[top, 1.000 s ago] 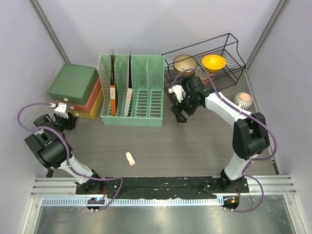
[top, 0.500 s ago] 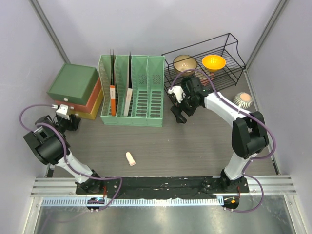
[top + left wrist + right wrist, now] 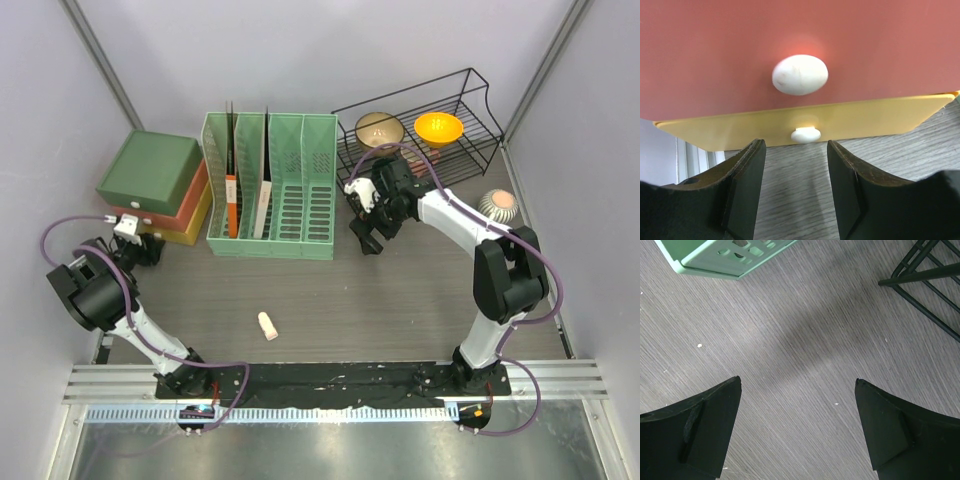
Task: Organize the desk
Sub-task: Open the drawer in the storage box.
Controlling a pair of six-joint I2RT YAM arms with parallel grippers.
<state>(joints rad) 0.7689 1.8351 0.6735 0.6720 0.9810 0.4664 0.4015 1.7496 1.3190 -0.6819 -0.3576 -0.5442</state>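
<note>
1. The desk – a dark wood-grain top – fills the middle of the overhead view, from the black rail at the bottom up to the back wall.
2. A black wire basket stands at upper right, holding a tan bowl and an orange bowl.
3. A green file rack stands at upper centre, just left of the basket.
4. A drawer stack sits at upper left: green on top, then red, then yellow.
5. The right fingers are spread wide over bare desk between the rack and the basket, gripping nothing.
6. The left fingers are parted and empty, facing the yellow drawer's small white knob – close, not touching.
7. A striped round object lies at the right edge.
8. A small cream piece lies at lower centre.
</note>
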